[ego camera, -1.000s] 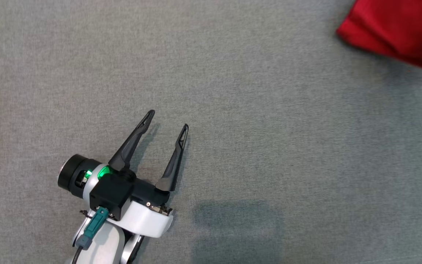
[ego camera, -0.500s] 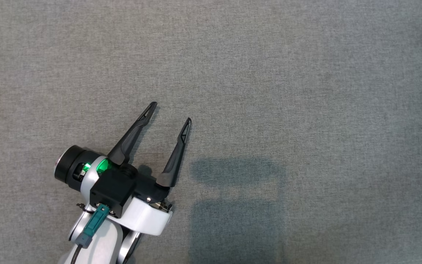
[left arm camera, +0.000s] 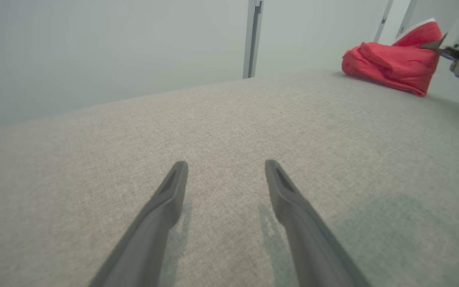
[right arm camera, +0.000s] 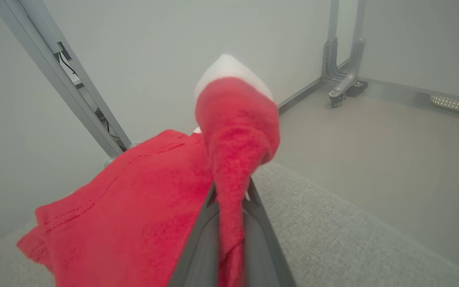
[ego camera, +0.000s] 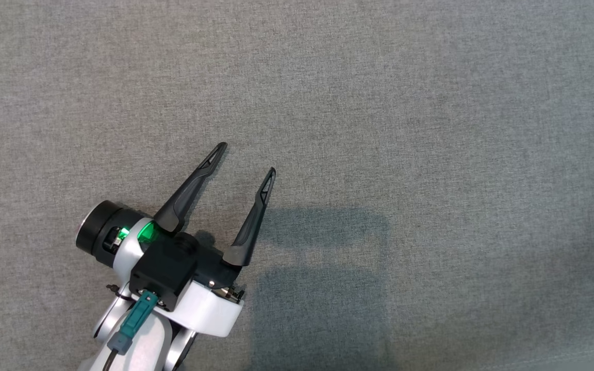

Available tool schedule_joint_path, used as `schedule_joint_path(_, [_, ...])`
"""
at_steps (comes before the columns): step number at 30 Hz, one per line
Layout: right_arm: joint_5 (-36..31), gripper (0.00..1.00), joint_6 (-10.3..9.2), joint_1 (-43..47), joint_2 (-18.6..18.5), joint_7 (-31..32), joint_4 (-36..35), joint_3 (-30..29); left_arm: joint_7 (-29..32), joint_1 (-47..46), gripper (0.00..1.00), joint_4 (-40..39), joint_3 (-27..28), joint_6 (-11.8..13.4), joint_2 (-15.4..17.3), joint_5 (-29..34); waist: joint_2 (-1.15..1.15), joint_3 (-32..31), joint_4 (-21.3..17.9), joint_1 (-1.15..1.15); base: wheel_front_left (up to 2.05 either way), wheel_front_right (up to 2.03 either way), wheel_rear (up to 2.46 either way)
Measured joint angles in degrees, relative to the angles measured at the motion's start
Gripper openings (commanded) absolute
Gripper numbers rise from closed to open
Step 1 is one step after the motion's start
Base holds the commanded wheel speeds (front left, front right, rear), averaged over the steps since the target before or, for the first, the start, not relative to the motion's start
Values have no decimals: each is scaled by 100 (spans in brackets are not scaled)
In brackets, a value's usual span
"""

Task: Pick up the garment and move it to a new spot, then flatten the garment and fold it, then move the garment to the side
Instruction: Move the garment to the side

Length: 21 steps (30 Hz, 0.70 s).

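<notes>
Grey-fabric counter [ego camera: 431, 129] underneath. Over its near left part: left hand [ego camera: 247, 159], hovering low, standing wide open, gripping nothing. At its far right edge: red garment [left arm camera: 389, 65], lying bunched, one fold being held up by right hand [right arm camera: 231, 195], clamping shut on it.

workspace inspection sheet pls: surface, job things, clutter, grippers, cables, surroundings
surface: grey woven fabric surface, flat, with a soft shadow on it
job's things: red garment, bunched near the surface's far edge, one fold with a white part pinched up
clutter: nothing seen
grippers: left gripper open and empty, low over bare surface; right gripper shut on the red garment
cables: teal plug with a dark cable at the left wrist
surroundings: grey metal post, wheeled frame leg, pale walls, grey floor
</notes>
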Motion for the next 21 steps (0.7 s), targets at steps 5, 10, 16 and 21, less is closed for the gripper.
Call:
schedule_joint_path(5, [-990,0,1,93,177,0,247,-1067,47,-43,100,-68,-26,0,14,4,0,39,21,0,0,0,0])
schedule_joint_path(10, [-1761,45,1,90,368,0,283,-1798,48,-77,100,-79,-40,0,21,4,0,27,34,0,0,0,0])
schedule_joint_path(16, [-3111,100,2,85,665,1,25,-2827,47,-77,100,-56,-71,2,25,1,0,-93,-12,0,0,0,0])
schedule_joint_path(21, [-4174,100,2,86,837,0,-421,-3579,33,-76,100,35,-118,9,12,-13,0,-271,-57,0,0,0,0])
